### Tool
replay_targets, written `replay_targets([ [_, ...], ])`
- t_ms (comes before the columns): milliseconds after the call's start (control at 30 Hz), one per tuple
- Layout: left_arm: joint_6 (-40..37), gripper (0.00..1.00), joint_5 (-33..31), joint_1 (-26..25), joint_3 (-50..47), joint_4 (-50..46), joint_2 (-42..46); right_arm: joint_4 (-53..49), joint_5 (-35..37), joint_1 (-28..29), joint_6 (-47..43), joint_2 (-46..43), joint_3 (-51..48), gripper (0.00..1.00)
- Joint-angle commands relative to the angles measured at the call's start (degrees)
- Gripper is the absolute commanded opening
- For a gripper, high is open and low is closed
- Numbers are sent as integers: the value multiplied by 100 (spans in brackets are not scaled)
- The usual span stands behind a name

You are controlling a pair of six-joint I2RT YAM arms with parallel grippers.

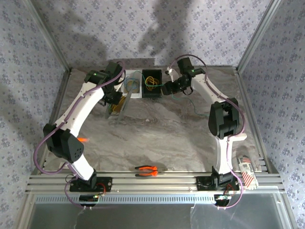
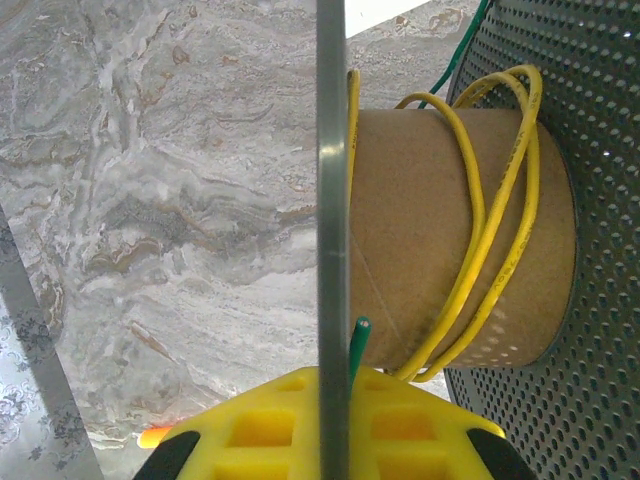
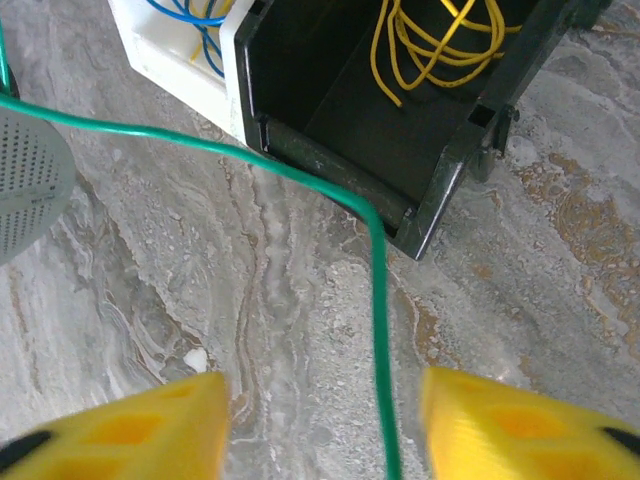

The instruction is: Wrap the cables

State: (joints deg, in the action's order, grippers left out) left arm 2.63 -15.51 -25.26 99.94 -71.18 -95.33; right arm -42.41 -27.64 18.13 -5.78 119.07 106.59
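The left pincer (image 2: 332, 410) clamps the spool (image 2: 410, 220) carrying yellow cable (image 2: 481, 220), while the half-open right pincer (image 3: 325, 430) straddles the green cable (image 3: 379, 300) ungripped, so winding may leave it slack and tangle it.

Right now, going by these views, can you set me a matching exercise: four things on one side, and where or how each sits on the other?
Things:
1. green wire
2. blue wire
3. spool
4. pliers

Places or states:
a. at the near edge of the table
b. wound with yellow wire
c. passing through the open right gripper
d. in the white box

Pairs: 1-c, 2-d, 3-b, 4-a
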Motion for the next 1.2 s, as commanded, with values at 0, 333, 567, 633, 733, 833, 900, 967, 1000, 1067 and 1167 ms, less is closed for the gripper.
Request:
replay_targets([
  [0,-66,0,86,-38,337,-18,115,-227,-38,11,-32,-145,299,24],
  [333,-48,0,246,-32,394,42,-71,-718,-215,332,3,-1162,1158,0],
  [567,342,0,-176,-11,530,361,-12,-743,-662,918,399,-2051,1518,0],
  [633,519,0,-273,18,725,423,-21,-720,-741,1182,462,-2332,1461,0],
  [733,706,0,-279,81,1127,464,-88,-548,-727,1694,586,-2797,1108,0],
  [833,958,0,-369,164,1559,471,-202,-196,-657,2163,807,-3277,535,0],
  [900,1193,0,-472,244,1770,485,-295,3,-494,2456,960,-3571,125,0],
  [967,1323,0,-555,301,1935,527,-391,220,-392,2719,1111,-3800,-272,0],
  [1000,1381,0,-565,330,2019,565,-435,339,-306,2853,1199,-3929,-501,0],
  [1067,1464,0,-449,418,2136,699,-502,567,-187,3075,1362,-4142,-930,0],
  [1167,1583,0,-166,570,2322,901,-630,985,-55,3373,1626,-4373,-1518,0],
])
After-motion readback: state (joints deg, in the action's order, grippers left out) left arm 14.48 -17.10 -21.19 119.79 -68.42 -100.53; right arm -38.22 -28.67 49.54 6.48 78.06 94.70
